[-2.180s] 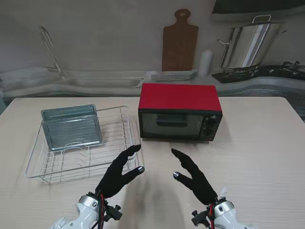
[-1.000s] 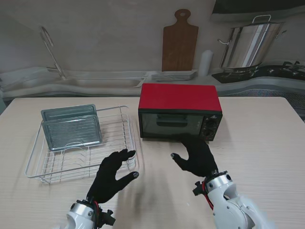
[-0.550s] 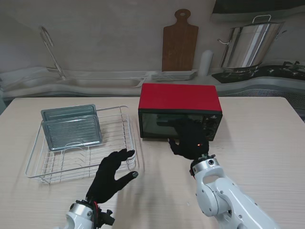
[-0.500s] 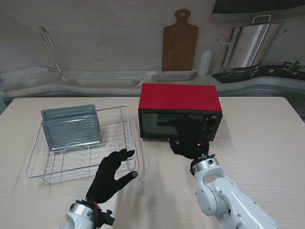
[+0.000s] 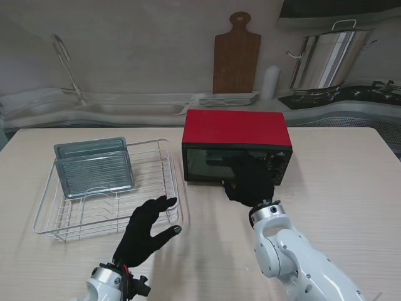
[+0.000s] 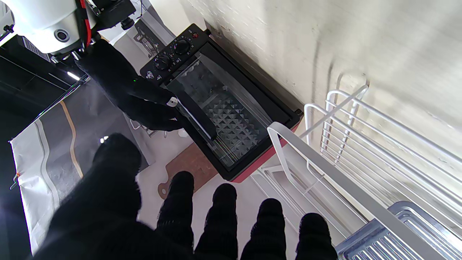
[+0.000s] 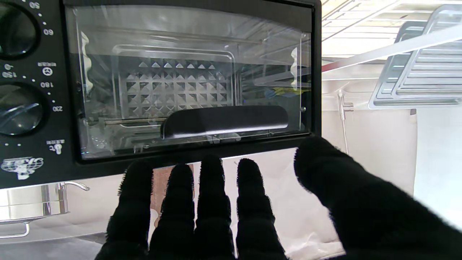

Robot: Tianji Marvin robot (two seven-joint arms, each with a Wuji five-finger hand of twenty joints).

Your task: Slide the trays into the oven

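Centrally, the red oven [image 5: 237, 145] sits on the tabletop [image 5: 338, 188], door closed; right hand [image 5: 249, 182], fingers spread and empty, at its door handle [image 7: 223, 121]. Left hand [image 5: 145, 231] open beside the rack [image 5: 100, 213] holding two trays [image 5: 94, 170].

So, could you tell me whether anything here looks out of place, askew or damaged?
Nothing stands out. The oven sits square on the table with its door closed, the two trays stand upright in the rack, and the right hand is open at the oven door.
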